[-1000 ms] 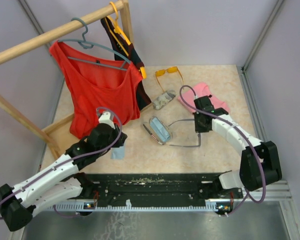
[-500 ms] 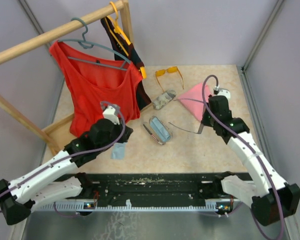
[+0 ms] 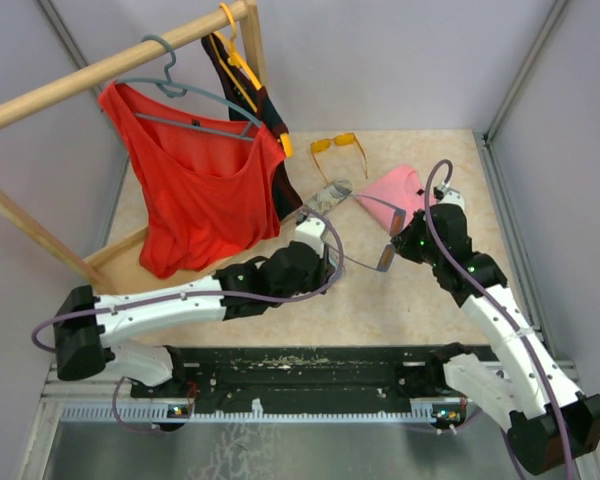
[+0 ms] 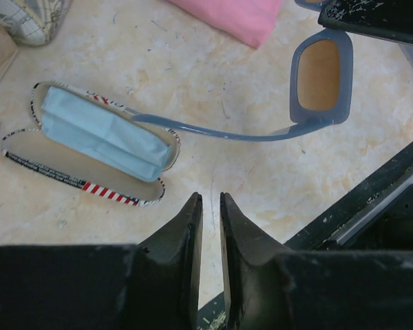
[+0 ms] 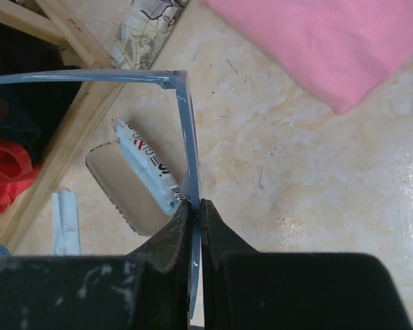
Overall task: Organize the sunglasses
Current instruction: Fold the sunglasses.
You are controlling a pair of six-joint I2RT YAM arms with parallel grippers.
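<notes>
Greyish-lilac plastic, slim frame, thin arms, brownish lenses: the lilac sunglasses (image 3: 383, 257) (image 4: 321, 75) (image 5: 188, 148), pinched at the front frame by the right gripper (image 3: 404, 243) (image 5: 195, 203), jaws closed tight on the thin edge. Held clear of the beige marbled tabletop (image 3: 360, 310), between the pink folded cloth (image 3: 395, 190) (image 4: 234, 17) (image 5: 316, 48) and the left arm, one thin arm unfolded toward the open patterned glasses case (image 4: 69, 168) (image 5: 124, 182). In the left wrist view, tip of that arm overlapping the case's rim, just above the light-blue cloth (image 4: 100, 130) lying inside. Close by, the left gripper (image 3: 327, 263) (image 4: 210, 199), fingers drawn almost together with only a thin slit, gripping nothing. At the table's far side, the orange sunglasses (image 3: 338, 148), orange-yellow lenses and thin orange arms, lying unfolded, well apart from both grippers. Nearer, a closed patterned case (image 3: 327, 196) (image 4: 27, 14) (image 5: 148, 24) beside the wooden rack's foot (image 5: 89, 117).
</notes>
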